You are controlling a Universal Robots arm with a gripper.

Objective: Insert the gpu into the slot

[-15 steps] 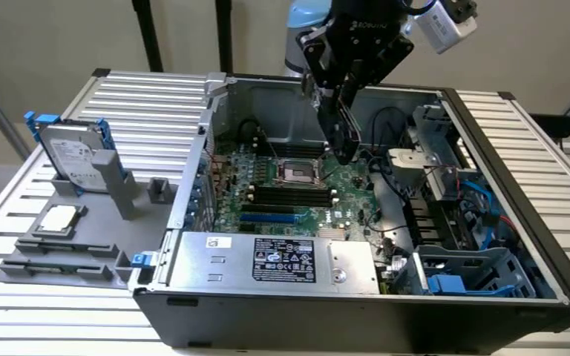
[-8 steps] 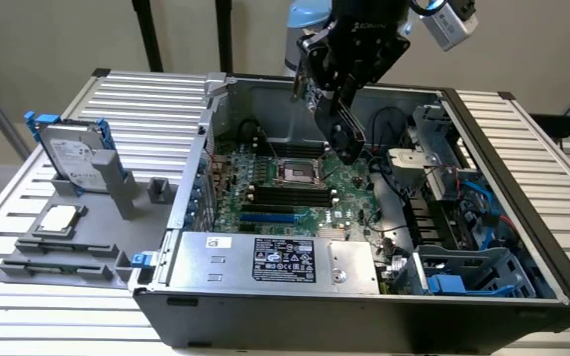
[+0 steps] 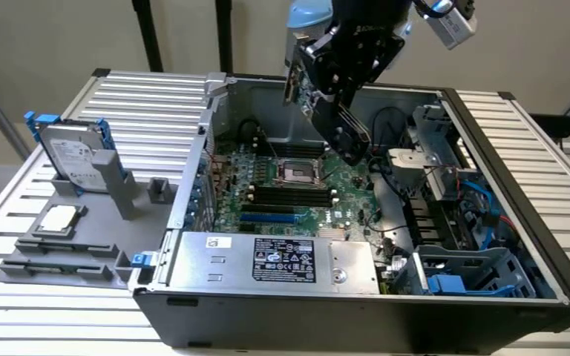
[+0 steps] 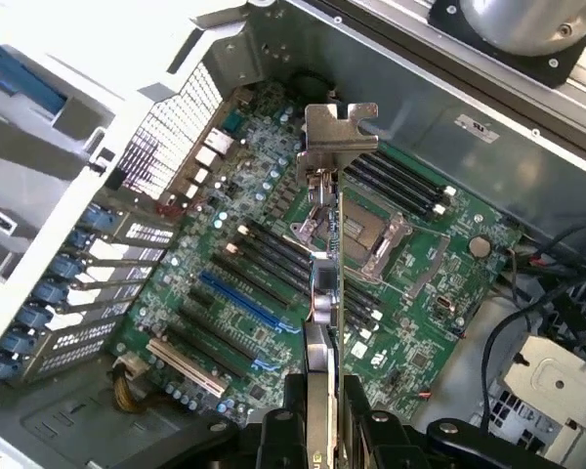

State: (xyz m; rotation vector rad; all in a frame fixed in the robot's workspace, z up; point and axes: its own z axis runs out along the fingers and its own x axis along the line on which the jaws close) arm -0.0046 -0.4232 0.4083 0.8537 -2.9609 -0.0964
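My gripper (image 3: 332,80) hangs above the open computer case, shut on the gpu (image 3: 344,130). The gpu is a dark flat card, held tilted in the air over the green motherboard (image 3: 340,189), near the CPU socket. In the wrist view the gpu (image 4: 324,283) appears edge-on between my fingers (image 4: 303,405), with its silver bracket (image 4: 337,137) at the far end. The bright-blue slot (image 3: 268,219) lies on the motherboard towards the power supply, apart from the card. The wrist view has the slot (image 4: 246,303) off to one side of the card's edge, with nothing in it.
A silver labelled power-supply box (image 3: 265,259) fills the case's near side. Black memory slots (image 3: 290,194) and the square CPU socket (image 3: 295,172) lie beside the blue slot. A drive cage and cables (image 3: 463,252) crowd the exterior view's right. A hard drive (image 3: 72,156) stands outside on the left.
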